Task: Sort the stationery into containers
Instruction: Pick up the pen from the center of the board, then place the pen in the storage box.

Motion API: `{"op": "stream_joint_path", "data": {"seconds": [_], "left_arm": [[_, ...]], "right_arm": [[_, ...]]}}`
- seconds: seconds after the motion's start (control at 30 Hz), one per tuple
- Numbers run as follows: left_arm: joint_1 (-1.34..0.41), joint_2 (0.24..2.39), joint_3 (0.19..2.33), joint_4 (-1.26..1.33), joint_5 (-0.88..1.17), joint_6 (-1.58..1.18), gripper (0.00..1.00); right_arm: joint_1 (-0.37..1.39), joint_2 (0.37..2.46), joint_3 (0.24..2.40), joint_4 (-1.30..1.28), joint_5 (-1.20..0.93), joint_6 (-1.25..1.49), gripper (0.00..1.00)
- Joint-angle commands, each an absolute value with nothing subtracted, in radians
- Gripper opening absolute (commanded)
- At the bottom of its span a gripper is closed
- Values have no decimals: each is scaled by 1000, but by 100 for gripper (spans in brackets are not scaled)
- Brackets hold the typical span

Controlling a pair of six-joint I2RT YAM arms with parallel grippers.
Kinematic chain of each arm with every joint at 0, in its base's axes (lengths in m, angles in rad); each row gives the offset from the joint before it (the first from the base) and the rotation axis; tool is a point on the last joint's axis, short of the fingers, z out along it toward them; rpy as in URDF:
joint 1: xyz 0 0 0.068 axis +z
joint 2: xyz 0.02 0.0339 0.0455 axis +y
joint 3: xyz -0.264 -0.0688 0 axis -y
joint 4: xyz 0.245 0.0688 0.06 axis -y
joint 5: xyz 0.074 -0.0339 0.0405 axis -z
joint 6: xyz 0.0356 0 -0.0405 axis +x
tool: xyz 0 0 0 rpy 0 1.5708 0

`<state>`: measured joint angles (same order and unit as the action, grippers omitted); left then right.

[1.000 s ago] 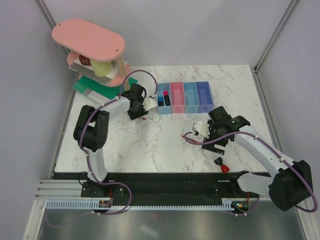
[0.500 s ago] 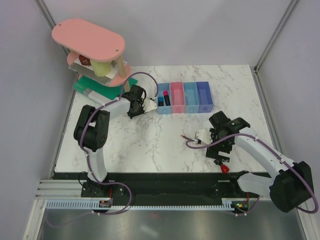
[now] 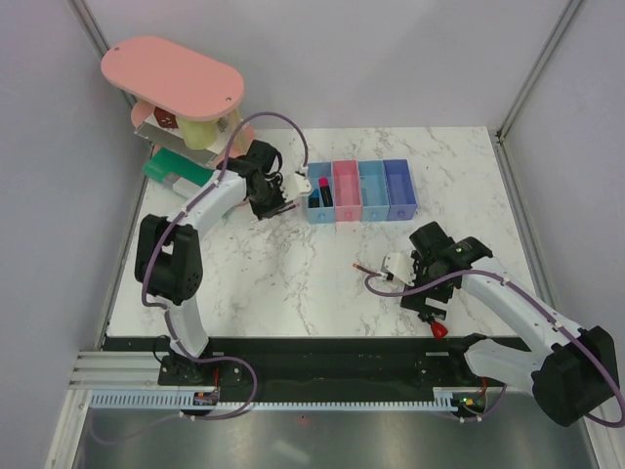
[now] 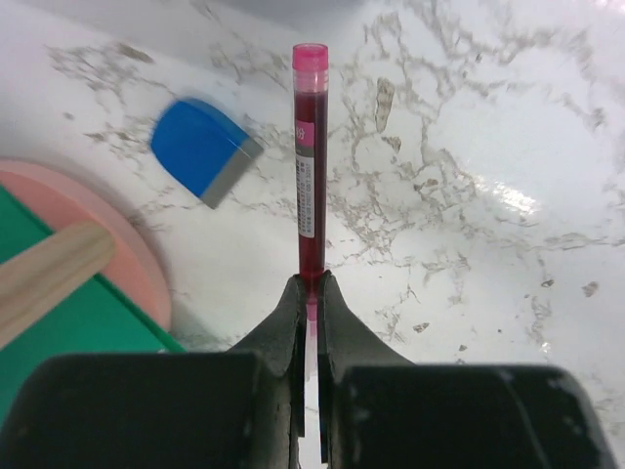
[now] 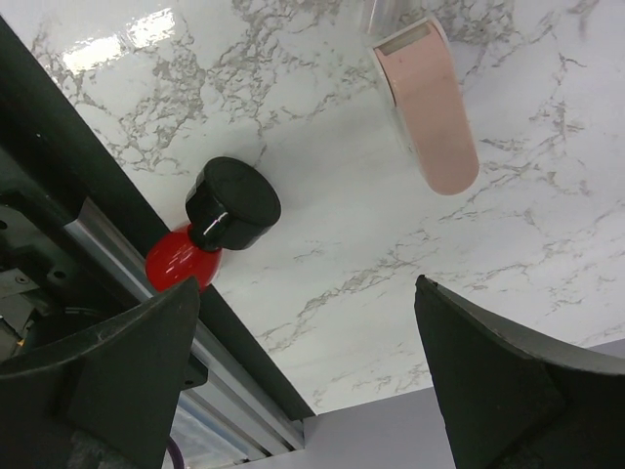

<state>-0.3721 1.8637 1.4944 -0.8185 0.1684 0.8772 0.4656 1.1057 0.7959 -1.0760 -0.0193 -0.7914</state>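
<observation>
At the near edge we find the right gripper (image 5: 305, 293) with its fingers (image 5: 107, 371) spread wide and holding nothing, poised over the marble table (image 3: 293, 283). The right arm (image 3: 508, 298) bends inward from its base with the wrist turned down. In the wrist view the red-and-black knob (image 5: 223, 210) lies on its side beyond the tip of the left-hand finger, touching neither finger, its red end at the black rail (image 5: 39, 127). The pale pink eraser (image 5: 435, 117) lies beyond it, well apart. Farther off, the left arm (image 3: 210, 200) stretches toward the far left of the table. The left gripper (image 4: 310, 293) has its fingers (image 4: 283, 318) pressed onto the near end of the red pen (image 4: 311, 166), which points away from the wrist above the marble. The blue-white block (image 4: 200, 151) lies left of the pen, near the pink stand base (image 4: 127, 264). The four bins (image 3: 346, 191) stand just beside this gripper.
</observation>
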Motion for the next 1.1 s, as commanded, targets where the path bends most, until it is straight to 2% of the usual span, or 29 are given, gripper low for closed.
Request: {"op": "stream_joint_path", "data": {"seconds": [0.0, 0.23, 0.37, 0.47, 0.7, 1.07], "left_arm": [[-384, 1799, 1647, -960, 363, 770, 2], [-390, 1913, 1918, -966, 639, 450, 2], [-403, 2022, 2019, -908, 867, 257, 2], [-425, 2097, 2066, -830, 937, 129, 2], [-439, 2238, 2129, -608, 887, -93, 2], [-439, 2381, 2194, -500, 713, -150, 4]], "right_arm": [[468, 1083, 792, -1029, -6, -741, 98], [466, 1035, 796, -942, 41, -638, 98], [468, 1014, 799, -901, 90, -603, 98], [466, 1002, 811, -876, 120, -592, 98], [465, 1015, 844, -864, 140, -574, 98], [466, 1034, 857, -874, 121, -575, 98]]}}
